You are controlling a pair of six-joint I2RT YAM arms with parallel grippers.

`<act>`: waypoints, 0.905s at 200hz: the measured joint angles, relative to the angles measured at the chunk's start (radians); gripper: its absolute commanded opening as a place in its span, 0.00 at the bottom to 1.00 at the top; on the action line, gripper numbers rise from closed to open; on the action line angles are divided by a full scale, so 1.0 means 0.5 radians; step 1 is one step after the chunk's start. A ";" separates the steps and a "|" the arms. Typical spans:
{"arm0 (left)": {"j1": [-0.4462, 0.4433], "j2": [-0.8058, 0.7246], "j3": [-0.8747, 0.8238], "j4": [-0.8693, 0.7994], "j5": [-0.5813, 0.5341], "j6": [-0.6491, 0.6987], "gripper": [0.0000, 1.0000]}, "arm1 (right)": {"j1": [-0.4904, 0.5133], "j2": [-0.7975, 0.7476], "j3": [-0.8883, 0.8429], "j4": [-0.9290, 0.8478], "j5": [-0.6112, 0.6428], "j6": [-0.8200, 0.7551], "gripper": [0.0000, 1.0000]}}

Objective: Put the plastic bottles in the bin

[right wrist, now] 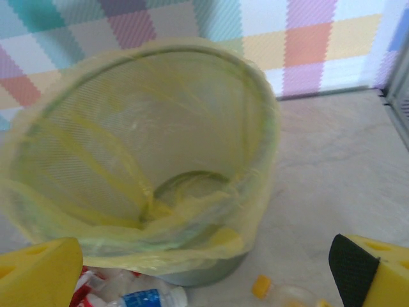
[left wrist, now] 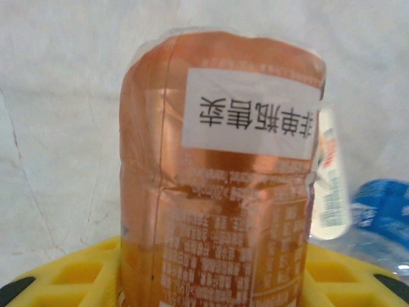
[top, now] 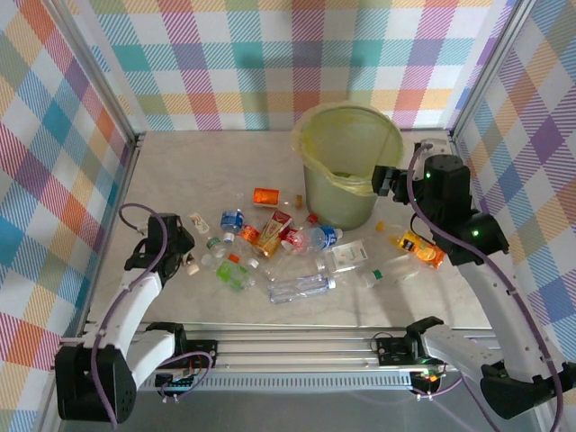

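The left gripper (left wrist: 211,281) has an orange bottle (left wrist: 217,192) between its fingers (left wrist: 57,281); whether they press it, I cannot tell. The right gripper (right wrist: 204,265) is wide open and empty at the rim of the bin (right wrist: 259,89). Other plastic bottles (top: 301,288) lie on the table (top: 180,171) near the bin.

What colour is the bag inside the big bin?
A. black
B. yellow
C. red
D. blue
B: the bin is lined with a see-through yellow bag that folds over its rim.
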 measured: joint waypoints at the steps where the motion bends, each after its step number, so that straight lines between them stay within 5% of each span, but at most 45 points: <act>1: 0.000 -0.005 0.005 -0.002 -0.001 0.000 0.33 | 0.000 0.004 0.005 -0.001 -0.005 -0.001 1.00; 33: 0.000 -0.138 0.172 -0.053 0.039 0.106 0.27 | 0.000 0.148 0.177 -0.002 -0.267 -0.005 1.00; 73: -0.056 -0.077 0.353 0.079 0.343 0.241 0.23 | 0.000 0.324 0.278 0.015 -0.656 0.012 1.00; 134: -0.470 0.136 0.543 0.606 0.820 0.565 0.23 | 0.020 0.603 0.352 0.185 -1.325 0.160 1.00; 181: -0.657 0.278 0.694 0.869 1.175 0.855 0.23 | 0.158 0.814 0.546 0.236 -1.604 0.204 1.00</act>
